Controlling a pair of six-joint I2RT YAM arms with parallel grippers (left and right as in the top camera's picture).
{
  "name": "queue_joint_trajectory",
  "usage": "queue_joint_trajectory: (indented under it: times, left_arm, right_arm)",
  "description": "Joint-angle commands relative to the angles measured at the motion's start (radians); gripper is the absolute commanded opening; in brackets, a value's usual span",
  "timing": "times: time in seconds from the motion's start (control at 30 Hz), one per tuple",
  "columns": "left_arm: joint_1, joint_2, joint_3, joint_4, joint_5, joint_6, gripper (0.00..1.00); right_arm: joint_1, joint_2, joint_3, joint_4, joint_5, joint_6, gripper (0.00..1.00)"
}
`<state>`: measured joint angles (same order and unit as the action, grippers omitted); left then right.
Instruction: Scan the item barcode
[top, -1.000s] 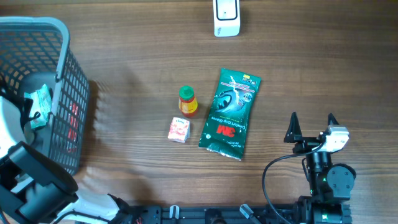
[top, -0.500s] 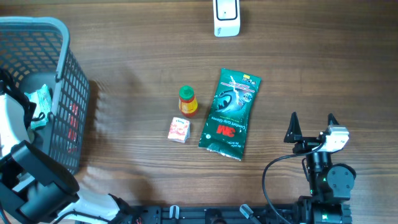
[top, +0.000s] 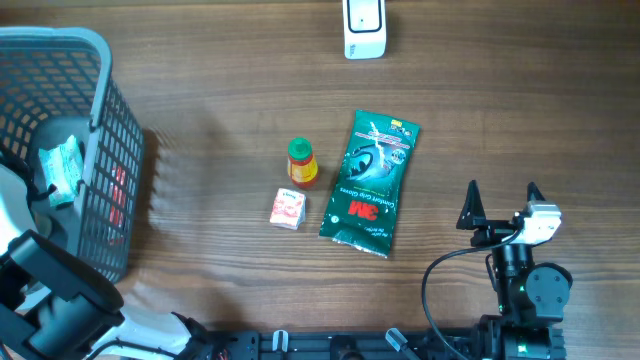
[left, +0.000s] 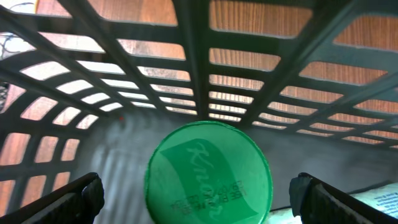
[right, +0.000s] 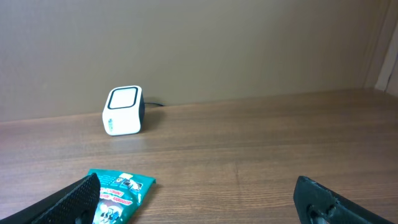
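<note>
Our left claw stands wide open inside the basket, gripping nothing. In its wrist view a dark finger shows at each lower corner. Between them we see a round green lid marked Knorr, face up toward the camera, and neither finger touches it. We cannot make out the container under the lid. The dark lattice wall of the basket rises just behind it, with the wooden tabletop showing through the gaps.

From overhead, the basket sits at the left edge of the tabletop. A pale packet lies inside it, near the wall.

Our right claw is also spread wide and empty, well above the right side of the tabletop with its fingers pointing toward the far edge. Its nearest neighbour is a green 3M packet, lying flat to its left and apart from it. A corner of that packet shows at the bottom of the right wrist view.

Left of the packet a small bottle with a green cap stands upright. A small carton lies just beside it, on the near side.

The white scanner stands at the far edge of the tabletop, well apart from everything else. In the right wrist view, the scanner turns its window toward our right claw.
</note>
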<state>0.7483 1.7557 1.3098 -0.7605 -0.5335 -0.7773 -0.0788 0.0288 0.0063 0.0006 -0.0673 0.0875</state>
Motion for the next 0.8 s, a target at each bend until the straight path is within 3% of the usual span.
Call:
queue_joint_trajectory:
  times: [0.0,0.27,0.77]
  left_arm:
    - [0.001,-0.02,-0.034,0.021,0.001,-0.021,1.0]
    - [0.001,-0.019,-0.166,0.17,0.001,-0.023,1.0]
    - [0.001,0.068,-0.175,0.298,-0.029,-0.016,1.0]
  right_arm:
    - [0.004,0.0,-0.001,0.002,-0.003,-0.009,1.0]
    - [0.004,0.0,-0.001,0.002,-0.003,-0.009,1.0]
    - [0.004,0.0,-0.001,0.002,-0.003,-0.009,1.0]
